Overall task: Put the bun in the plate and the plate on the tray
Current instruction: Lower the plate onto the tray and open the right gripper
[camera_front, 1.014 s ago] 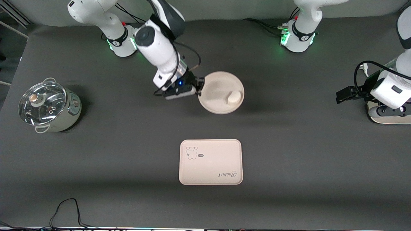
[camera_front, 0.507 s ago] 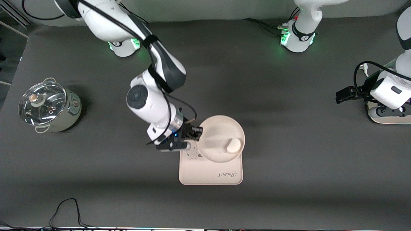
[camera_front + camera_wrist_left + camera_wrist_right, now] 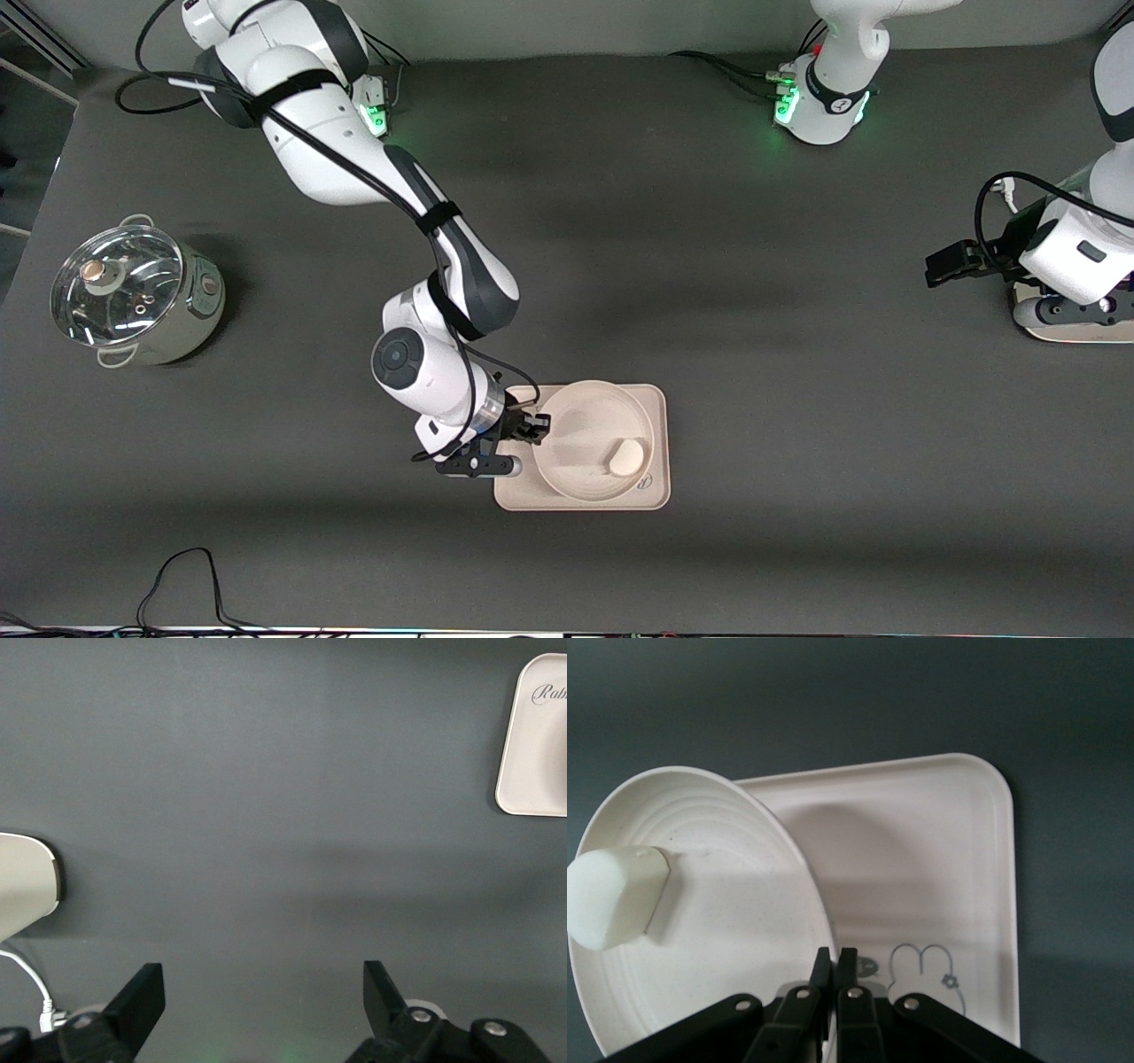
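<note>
The round cream plate (image 3: 576, 430) is over the printed tray (image 3: 653, 400), and I cannot tell if it rests on it. The off-white bun (image 3: 625, 458) lies in the plate toward the left arm's end. My right gripper (image 3: 534, 431) is shut on the plate's rim at the side toward the right arm's end. The right wrist view shows the shut right gripper (image 3: 835, 967) on the plate (image 3: 726, 930), the bun (image 3: 616, 895) and the tray (image 3: 921, 859) with its rabbit drawing. My left gripper (image 3: 943, 264) waits open and empty at its end of the table (image 3: 263, 992).
A pale green pot with a glass lid (image 3: 133, 297) stands toward the right arm's end of the table. A white device with a cable (image 3: 1072, 326) lies under the left arm's hand. A corner of the tray (image 3: 532, 753) shows in the left wrist view.
My right gripper has carried the plate with the bun from the table's middle toward the front camera and lowered it over the tray. The left arm has not moved.
</note>
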Robot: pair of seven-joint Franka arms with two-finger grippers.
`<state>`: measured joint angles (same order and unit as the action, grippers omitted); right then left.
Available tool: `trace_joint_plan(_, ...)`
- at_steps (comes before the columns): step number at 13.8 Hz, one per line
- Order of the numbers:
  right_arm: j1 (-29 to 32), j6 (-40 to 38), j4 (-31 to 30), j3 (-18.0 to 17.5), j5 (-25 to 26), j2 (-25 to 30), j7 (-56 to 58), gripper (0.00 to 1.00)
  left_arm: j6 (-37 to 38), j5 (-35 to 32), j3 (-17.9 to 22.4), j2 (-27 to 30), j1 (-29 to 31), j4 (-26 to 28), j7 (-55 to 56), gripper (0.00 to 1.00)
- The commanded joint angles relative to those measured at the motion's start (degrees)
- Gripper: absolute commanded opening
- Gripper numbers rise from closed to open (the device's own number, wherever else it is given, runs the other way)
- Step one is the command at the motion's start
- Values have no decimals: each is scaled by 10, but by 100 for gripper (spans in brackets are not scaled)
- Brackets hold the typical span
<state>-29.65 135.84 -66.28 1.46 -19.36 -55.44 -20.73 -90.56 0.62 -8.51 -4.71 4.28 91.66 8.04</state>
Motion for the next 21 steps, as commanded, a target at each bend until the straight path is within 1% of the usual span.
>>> trace_joint_plan(1, 14, 25, 5, -6, -35, -23, 60, 0, 10, 0, 3, -4, -6, -11, 0, 100)
trace_joint_plan(3, 14, 28, 3, -5, -64, -27, 72, 0, 11, 0, 3, -4, -6, -11, 2, 100)
trace_joint_plan(7, 14, 29, 3, -6, -67, -30, 71, 1, 11, -2, 3, -4, -5, -11, -3, 100)
trace_joint_plan(9, 14, 29, 3, -5, -67, -33, 70, 63, 11, -2, 3, -4, -4, -10, -6, 100)
trace_joint_plan(10, 14, 29, 3, -5, -67, -33, 69, 71, 11, -2, 3, -4, -4, -11, -6, 100)
trace_joint_plan(11, 14, 29, 3, -5, -67, -32, 68, 88, 11, -2, 3, -4, -3, -11, -6, 100)
trace_joint_plan(12, 14, 29, 4, -5, -66, -29, 66, 100, 11, -1, 3, -4, -2, -10, -7, 100)
trace_joint_plan(14, 16, 21, 6, -5, -66, -17, 63, 100, 11, -1, 3, -4, -2, -10, -7, 100)
trace_joint_plan(15, 21, -1, 5, -4, -67, -3, 60, 100, 11, -1, 3, -4, -1, -10, -7, 100)
trace_joint_plan(16, 23, -38, 6, -2, -67, 14, 50, 100, 11, 0, 3, -4, -1, -10, -7, 100)
trace_joint_plan(18, 24, -113, 3, 5, -62, 73, 21, 100, 11, 1, 3, -4, -1, -10, -7, 100)
trace_joint_plan(21, 22, -272, 4, 49, -49, 168, -10, 100, 11, 1, 3, -5, -1, -10, -6, 100)
